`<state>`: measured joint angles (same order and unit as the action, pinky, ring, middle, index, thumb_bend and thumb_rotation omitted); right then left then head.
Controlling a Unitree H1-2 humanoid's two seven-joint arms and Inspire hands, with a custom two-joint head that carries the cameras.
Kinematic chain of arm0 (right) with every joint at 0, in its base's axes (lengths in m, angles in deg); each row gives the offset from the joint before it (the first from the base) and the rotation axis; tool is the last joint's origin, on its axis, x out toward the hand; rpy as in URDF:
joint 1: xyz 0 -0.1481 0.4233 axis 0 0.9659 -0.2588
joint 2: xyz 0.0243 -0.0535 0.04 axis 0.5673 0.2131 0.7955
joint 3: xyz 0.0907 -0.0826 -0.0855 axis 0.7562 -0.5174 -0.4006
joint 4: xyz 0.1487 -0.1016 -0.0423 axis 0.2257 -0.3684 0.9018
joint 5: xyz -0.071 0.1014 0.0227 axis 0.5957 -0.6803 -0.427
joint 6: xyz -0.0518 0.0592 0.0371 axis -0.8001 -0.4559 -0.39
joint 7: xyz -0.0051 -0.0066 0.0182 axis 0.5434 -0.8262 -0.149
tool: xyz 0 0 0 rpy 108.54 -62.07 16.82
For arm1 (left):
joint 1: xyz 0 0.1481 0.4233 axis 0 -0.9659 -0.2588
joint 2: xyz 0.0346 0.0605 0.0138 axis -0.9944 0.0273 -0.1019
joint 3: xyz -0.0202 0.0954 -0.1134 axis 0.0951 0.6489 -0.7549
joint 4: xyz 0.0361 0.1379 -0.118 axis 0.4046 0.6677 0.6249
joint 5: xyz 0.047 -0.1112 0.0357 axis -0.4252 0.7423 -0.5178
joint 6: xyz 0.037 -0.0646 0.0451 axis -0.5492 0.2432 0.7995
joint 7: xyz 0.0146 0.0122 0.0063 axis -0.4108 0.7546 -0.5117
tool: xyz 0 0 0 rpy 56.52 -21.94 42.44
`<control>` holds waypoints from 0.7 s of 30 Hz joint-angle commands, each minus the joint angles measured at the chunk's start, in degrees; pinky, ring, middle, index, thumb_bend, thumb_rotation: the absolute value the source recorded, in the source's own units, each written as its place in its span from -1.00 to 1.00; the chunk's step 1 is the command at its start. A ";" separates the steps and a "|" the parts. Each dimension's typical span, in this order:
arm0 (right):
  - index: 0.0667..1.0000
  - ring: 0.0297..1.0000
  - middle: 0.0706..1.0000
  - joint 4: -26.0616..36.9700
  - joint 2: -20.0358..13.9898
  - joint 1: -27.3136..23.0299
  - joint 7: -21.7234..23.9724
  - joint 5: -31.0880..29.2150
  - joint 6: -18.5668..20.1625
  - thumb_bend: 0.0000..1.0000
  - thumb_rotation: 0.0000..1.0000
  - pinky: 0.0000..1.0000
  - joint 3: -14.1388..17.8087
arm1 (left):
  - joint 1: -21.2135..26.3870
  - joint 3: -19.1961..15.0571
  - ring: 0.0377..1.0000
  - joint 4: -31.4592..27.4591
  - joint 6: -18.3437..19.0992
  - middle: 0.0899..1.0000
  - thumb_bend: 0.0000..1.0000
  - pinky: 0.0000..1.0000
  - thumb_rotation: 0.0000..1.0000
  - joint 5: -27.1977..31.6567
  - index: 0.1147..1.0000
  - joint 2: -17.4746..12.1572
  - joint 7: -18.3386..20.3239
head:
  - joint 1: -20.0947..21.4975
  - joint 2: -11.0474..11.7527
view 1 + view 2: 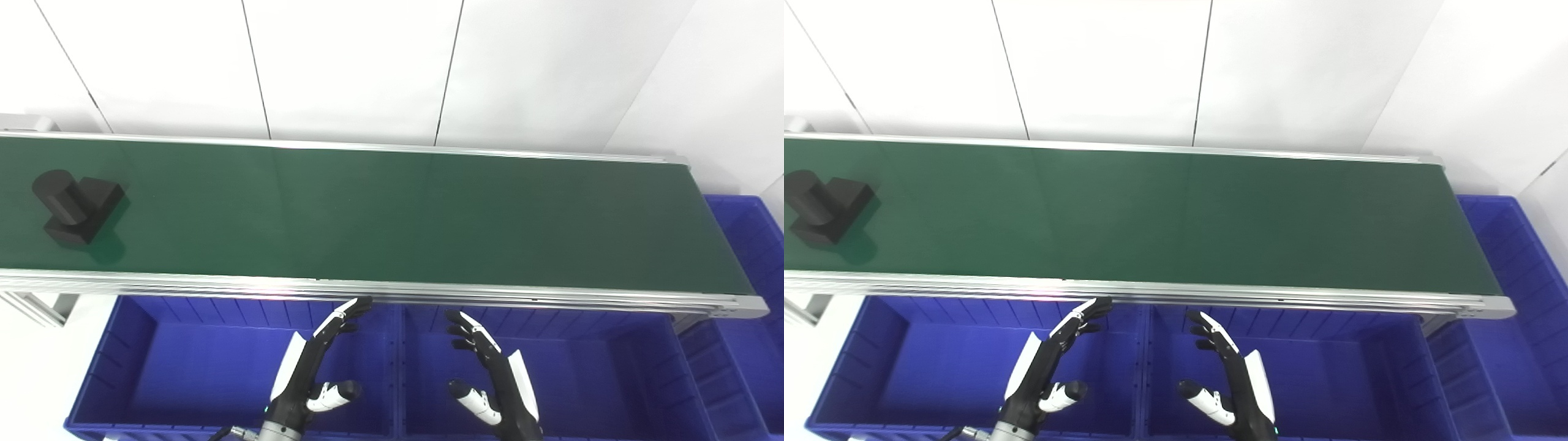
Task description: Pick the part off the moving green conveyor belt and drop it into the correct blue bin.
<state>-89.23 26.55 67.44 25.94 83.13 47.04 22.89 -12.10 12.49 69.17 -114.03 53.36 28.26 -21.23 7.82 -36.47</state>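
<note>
On the far left of the green conveyor belt (392,214) lies the black part (76,205), a cylinder joined to a block. Near the front, both hands hover over the blue bins (184,367), fingers apart and holding nothing: left hand (315,367), right hand (490,373).

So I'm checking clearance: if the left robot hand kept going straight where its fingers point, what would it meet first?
Probably the conveyor's near aluminium rail: the left robot hand, open above the left blue bin, points up toward it. Depth is unclear, so it might pass under the rail instead.
</note>
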 commanded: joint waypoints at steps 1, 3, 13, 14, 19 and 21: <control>0.65 0.59 0.68 1.44 -0.07 -0.28 -1.08 0.47 -2.28 0.76 0.83 0.45 0.13 | 0.40 -0.24 0.69 -1.65 -1.75 0.67 1.00 0.57 1.00 0.17 0.65 -0.10 -0.05 | 0.02 -0.17; 0.65 0.59 0.68 1.43 0.04 -0.25 -1.06 0.65 -2.28 0.78 0.86 0.45 0.28 | 0.41 -0.30 0.69 -1.60 -1.75 0.66 1.00 0.55 1.00 0.37 0.64 -0.01 -0.06 | 0.02 -0.17; 0.67 0.60 0.72 0.86 0.13 -0.84 -3.06 1.39 -2.28 0.76 0.83 0.45 -0.25 | 0.51 -0.84 0.70 -1.52 -1.75 0.69 1.00 0.54 1.00 0.18 0.65 -0.12 0.56 | 0.32 -0.33; 0.69 0.61 0.74 0.85 0.15 -0.89 -3.39 1.35 -2.28 0.77 0.83 0.45 -0.30 | 0.58 -0.80 0.70 -1.41 -1.75 0.69 1.00 0.54 1.00 0.00 0.65 -0.16 0.39 | 0.32 -0.32; 0.71 0.65 0.76 0.90 -0.07 -0.99 -3.84 0.96 -2.26 0.77 0.84 0.48 -0.71 | 0.88 -0.45 0.69 -1.06 -1.75 0.70 1.00 0.53 1.00 -0.42 0.65 -0.23 -0.48 | 0.32 -0.35; 0.69 0.66 0.75 0.90 -0.15 -1.03 -3.74 0.66 -2.26 0.75 0.84 0.51 -0.87 | 0.81 -0.50 0.70 -1.06 -1.75 0.71 1.00 0.53 1.00 -0.32 0.64 -0.19 -0.48 | 0.32 -0.35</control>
<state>-89.24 26.53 67.07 23.47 83.89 47.04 22.13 -12.08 12.15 69.27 -114.03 53.35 28.11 -20.79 8.17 -36.83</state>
